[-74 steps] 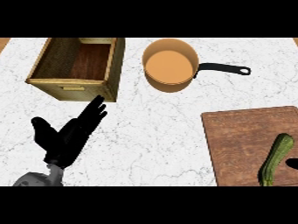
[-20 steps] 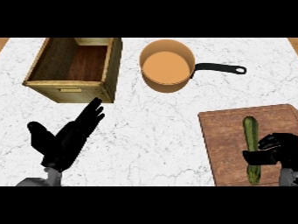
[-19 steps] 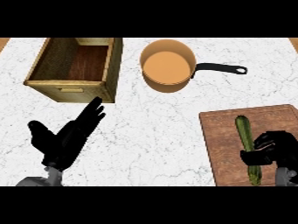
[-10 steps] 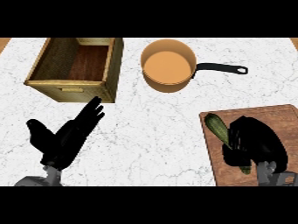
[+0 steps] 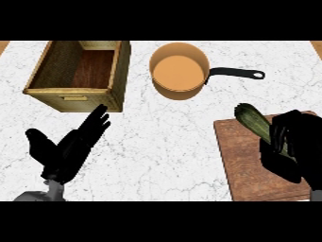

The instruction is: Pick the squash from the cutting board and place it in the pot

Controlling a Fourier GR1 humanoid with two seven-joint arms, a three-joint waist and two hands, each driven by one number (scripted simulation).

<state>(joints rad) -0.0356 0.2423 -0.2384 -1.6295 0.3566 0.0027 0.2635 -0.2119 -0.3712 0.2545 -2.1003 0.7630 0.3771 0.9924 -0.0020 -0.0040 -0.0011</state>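
Observation:
The squash (image 5: 255,120), long and dark green, sticks out up and to the left from my right hand (image 5: 304,147), whose fingers and thumb are curled round its lower half. It is held above the far left part of the wooden cutting board (image 5: 250,165) at the right. The copper pot (image 5: 180,71) with a black handle (image 5: 236,73) stands at the counter's back, up and to the left of the squash. My left hand (image 5: 69,149) rests open at the lower left, fingers straight.
A wooden box (image 5: 81,73) with an open top stands at the back left, close beside the pot. White marble counter lies between my two hands and in front of the pot.
My right hand closed round the squash on the board and has lifted and swung its free end up and leftward, toward the pot. The left hand has not moved.

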